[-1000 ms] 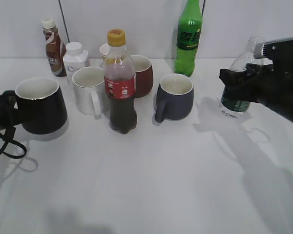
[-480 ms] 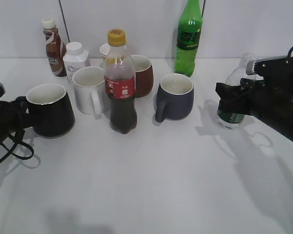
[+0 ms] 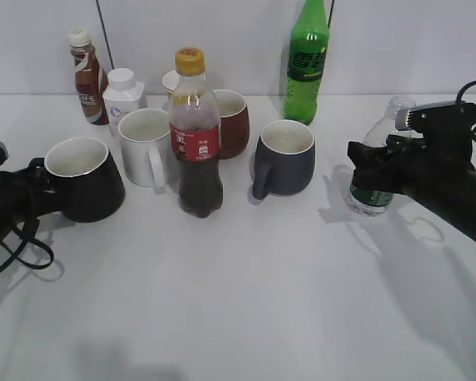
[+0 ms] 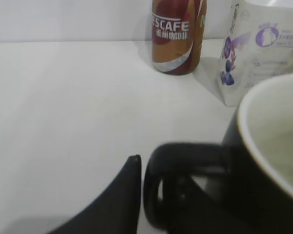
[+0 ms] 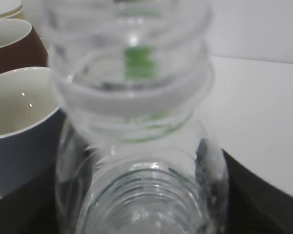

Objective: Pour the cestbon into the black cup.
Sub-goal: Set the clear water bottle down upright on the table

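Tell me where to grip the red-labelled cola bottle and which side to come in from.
Grip the cola bottle across its labelled middle, where the body is straight. It stands upright and capped. Come in from the front: the white mug crowds its left, the dark red mug sits behind, and the grey mug stands to its right.

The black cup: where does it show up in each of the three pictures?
Exterior view: black cup at far left, handle toward the left gripper.
Left wrist view: fills the lower right, handle pointing left.
Right wrist view: not in it.
Shared landmark: the brown Nescafe bottle behind the cup.
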Tool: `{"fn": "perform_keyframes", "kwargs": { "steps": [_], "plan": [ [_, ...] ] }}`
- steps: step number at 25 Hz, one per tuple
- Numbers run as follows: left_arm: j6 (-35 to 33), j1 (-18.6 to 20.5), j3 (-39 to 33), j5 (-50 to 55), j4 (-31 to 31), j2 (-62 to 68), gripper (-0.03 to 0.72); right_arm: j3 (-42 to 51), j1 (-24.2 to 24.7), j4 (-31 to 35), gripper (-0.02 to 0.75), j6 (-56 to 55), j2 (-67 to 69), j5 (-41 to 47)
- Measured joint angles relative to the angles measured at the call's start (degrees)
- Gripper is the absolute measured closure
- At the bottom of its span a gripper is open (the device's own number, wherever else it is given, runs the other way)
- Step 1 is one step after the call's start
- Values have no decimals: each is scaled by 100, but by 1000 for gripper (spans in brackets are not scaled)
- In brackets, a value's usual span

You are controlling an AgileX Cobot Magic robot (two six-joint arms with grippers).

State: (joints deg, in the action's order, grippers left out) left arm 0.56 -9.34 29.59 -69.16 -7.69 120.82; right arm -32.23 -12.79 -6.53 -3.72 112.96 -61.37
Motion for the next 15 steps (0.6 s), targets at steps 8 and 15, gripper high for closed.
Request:
{"fn": "perform_keyframes", "kwargs": {
  "steps": [8, 15],
  "plan": [
    [10, 0, -493, -34, 69, -97, 484, 0, 0, 0, 240, -12, 11, -148],
    [10, 0, -932, -29, 204, -627, 440, 18, 0, -212, 240, -85, 67, -102]
  ]
}}
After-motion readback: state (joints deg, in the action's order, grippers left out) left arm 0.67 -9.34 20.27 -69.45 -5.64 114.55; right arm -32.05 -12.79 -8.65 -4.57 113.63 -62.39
